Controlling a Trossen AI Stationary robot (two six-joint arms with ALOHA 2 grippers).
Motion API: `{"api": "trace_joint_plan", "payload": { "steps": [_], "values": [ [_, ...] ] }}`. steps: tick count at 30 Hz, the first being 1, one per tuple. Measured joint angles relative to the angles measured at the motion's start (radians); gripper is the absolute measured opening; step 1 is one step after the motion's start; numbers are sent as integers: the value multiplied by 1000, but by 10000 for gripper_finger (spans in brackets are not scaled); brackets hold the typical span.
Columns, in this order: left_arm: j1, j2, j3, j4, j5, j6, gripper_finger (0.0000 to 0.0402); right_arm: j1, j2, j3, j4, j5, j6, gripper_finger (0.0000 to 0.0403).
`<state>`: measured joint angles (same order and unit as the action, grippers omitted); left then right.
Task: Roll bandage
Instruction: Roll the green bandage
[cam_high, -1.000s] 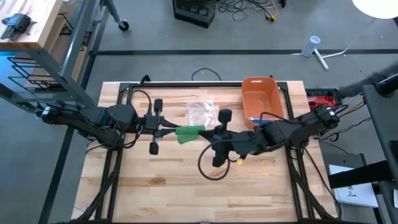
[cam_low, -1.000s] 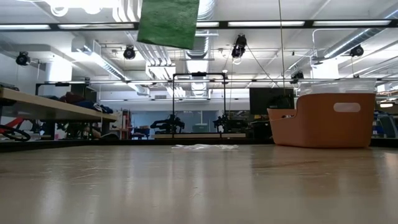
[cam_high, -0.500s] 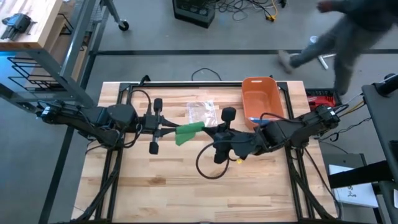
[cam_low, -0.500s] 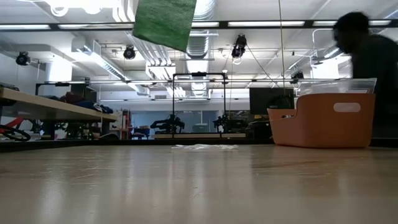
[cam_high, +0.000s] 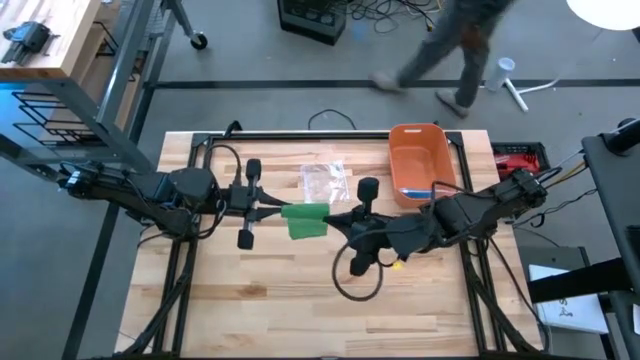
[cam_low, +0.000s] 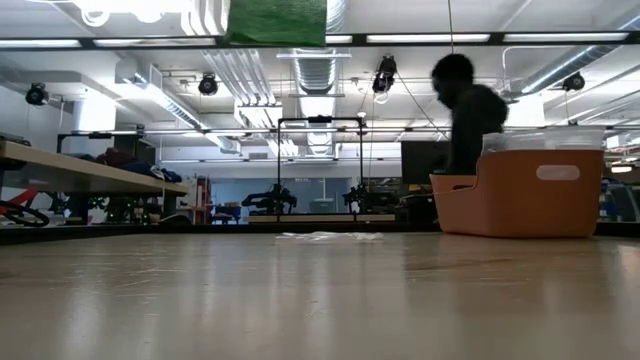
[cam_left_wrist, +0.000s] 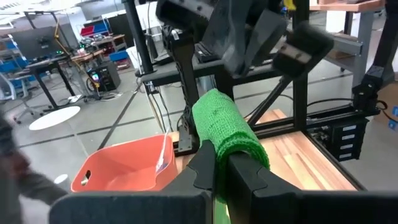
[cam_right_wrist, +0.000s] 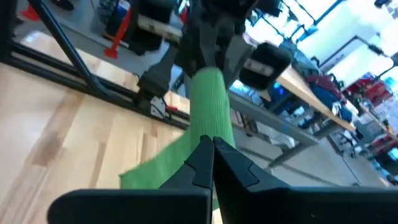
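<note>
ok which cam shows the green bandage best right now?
Left wrist view: the green bandage fills the centre, clamped in the left gripper, weave visible. The high view shows it small between both grippers. The right wrist view shows it pinched by the right gripper. The low view catches only its lower edge.

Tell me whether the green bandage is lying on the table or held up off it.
Held up. The green bandage hangs between the left gripper and right gripper, both shut on it, above the table.

Both arms are extended toward the table's centre: the left gripper (cam_high: 278, 210) from nine o'clock, the right gripper (cam_high: 335, 218) from three o'clock, fingers clamped together on each.
</note>
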<state>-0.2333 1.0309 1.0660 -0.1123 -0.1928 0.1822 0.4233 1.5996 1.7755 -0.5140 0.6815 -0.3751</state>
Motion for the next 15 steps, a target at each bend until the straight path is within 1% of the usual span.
{"api": "trace_joint_plan", "payload": {
  "steps": [3,6,13,15],
  "values": [
    [-4,0,0,3,28,3,4,-18,6,-7,-17,0,21,0],
    [-14,0,0,4,34,23,4,-34,5,-16,-22,-2,48,0],
    [-61,0,-3,22,25,145,2,-50,4,-16,-140,-9,194,0],
    [-65,0,-3,53,47,177,2,-50,4,-17,-179,1,229,0]
  ]
}}
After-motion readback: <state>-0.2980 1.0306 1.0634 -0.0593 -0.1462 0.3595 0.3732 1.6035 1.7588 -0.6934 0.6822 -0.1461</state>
